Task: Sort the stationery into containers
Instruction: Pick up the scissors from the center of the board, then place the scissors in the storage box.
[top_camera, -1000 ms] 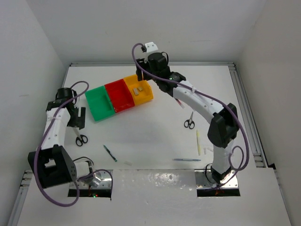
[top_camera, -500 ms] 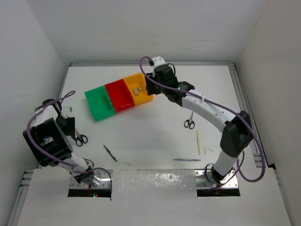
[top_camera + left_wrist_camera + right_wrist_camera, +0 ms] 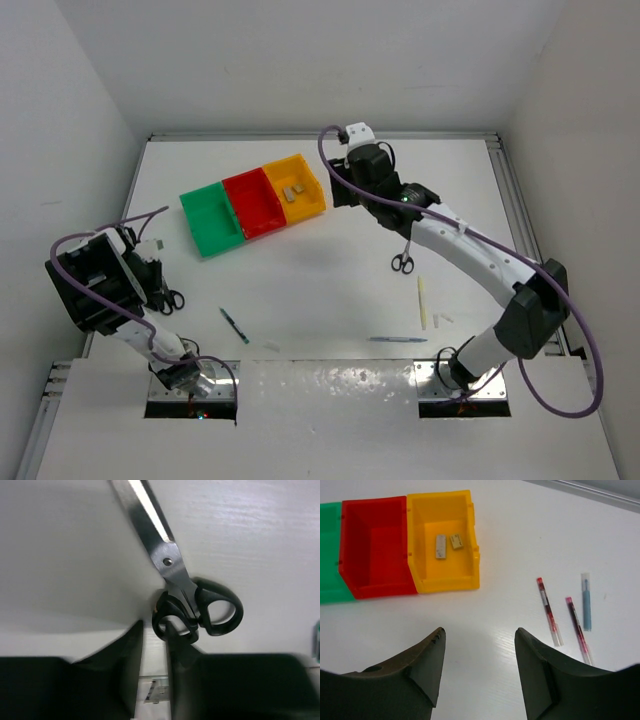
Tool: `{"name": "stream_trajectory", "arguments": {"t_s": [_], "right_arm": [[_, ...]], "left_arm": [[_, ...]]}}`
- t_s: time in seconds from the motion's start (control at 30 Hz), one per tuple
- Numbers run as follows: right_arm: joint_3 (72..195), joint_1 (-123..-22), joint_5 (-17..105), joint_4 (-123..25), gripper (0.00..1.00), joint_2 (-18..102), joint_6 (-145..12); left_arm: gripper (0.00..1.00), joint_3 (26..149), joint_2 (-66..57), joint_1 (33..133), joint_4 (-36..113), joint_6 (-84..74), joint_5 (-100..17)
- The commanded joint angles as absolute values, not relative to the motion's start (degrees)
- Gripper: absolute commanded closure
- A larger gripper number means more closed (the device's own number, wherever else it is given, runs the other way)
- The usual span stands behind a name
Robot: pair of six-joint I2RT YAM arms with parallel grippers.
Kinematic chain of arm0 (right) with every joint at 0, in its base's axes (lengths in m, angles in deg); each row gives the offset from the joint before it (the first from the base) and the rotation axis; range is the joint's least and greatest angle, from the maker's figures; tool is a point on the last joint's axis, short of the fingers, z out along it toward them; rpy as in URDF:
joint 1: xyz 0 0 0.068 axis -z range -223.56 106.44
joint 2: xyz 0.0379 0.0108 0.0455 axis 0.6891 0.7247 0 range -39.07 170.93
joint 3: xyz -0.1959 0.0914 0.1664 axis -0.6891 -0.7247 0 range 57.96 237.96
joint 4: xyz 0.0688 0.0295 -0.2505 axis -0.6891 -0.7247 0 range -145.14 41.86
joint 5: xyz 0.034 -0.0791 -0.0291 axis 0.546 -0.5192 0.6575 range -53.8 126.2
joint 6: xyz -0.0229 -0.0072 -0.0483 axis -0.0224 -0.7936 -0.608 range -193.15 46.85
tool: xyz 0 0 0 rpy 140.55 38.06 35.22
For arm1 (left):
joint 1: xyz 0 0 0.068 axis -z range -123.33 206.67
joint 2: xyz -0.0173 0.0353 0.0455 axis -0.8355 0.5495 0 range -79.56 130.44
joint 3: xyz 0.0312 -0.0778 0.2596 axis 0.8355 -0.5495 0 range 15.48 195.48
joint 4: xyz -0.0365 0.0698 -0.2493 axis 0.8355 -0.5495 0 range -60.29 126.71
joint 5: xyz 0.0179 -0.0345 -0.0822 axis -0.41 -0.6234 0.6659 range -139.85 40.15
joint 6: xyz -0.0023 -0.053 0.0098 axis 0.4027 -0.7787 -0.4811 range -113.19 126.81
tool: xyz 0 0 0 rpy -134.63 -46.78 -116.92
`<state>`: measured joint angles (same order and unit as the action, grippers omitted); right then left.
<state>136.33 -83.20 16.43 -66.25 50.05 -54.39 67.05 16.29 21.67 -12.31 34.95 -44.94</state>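
Note:
Black-handled scissors (image 3: 172,575) lie on the table at the left, also seen from above (image 3: 172,298). My left gripper (image 3: 154,625) is down at their handles, its jaws narrowed to a slim gap. The right finger sits in one handle loop and the left finger just outside that loop's rim. The containers stand in a row: green (image 3: 200,215), red (image 3: 243,192) and yellow (image 3: 310,205). Two eraser blocks (image 3: 441,546) lie in the yellow bin (image 3: 447,584). My right gripper (image 3: 480,630) hangs open and empty over bare table, right of the yellow bin.
Two red pens (image 3: 548,611) and a blue one (image 3: 586,601) lie right of the right gripper. Second scissors (image 3: 402,262), a pale stick (image 3: 422,302), a blue pen (image 3: 397,340) and a dark teal pen (image 3: 234,325) lie nearer the front. Walls stand close on both sides.
My left arm dropped toward the near left onto the scissors and its jaws closed most of the way. The right arm swung rightward, off the yellow bin.

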Motion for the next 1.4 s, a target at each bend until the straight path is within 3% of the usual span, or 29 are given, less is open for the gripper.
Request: {"name": "stream_trajectory", "arguments": {"t_s": [0.0, 0.07, 0.3, 0.7, 0.87, 1.13, 1.37], "right_arm": [[133.6, -83.5, 12.6, -64.8, 0.44, 45.1, -56.4], [132.2, -83.5, 11.2, -64.1, 0.43, 43.9, -57.1], [127.8, -83.2, 7.1, -60.6, 0.43, 38.5, -59.3], [120.7, -82.8, 7.0, -58.8, 0.46, 33.9, -54.4], [115.5, -82.3, 6.7, -57.1, 0.46, 31.8, -53.6], [111.1, -80.7, 6.2, -56.7, 0.46, 29.3, -52.8], [108.1, -79.9, 4.6, -57.0, 0.46, 27.9, -50.7]], "left_arm": [[0.90, 66.5, 17.7, 21.0, -9.3, 35.7, -44.8], [1.00, 65.8, 18.2, 20.8, -8.3, 35.6, -45.5], [1.00, 67.0, 17.9, 19.1, -8.7, 35.9, -44.4], [1.00, 88.9, 4.0, 16.0, -18.8, 34.1, -37.3], [1.00, 95.8, 2.7, 24.3, -21.8, 30.0, -31.8], [1.00, 92.9, 7.2, 39.3, -13.8, 15.9, -32.3], [1.00, 87.5, 6.3, 44.4, -2.0, 7.6, -38.1]]}}
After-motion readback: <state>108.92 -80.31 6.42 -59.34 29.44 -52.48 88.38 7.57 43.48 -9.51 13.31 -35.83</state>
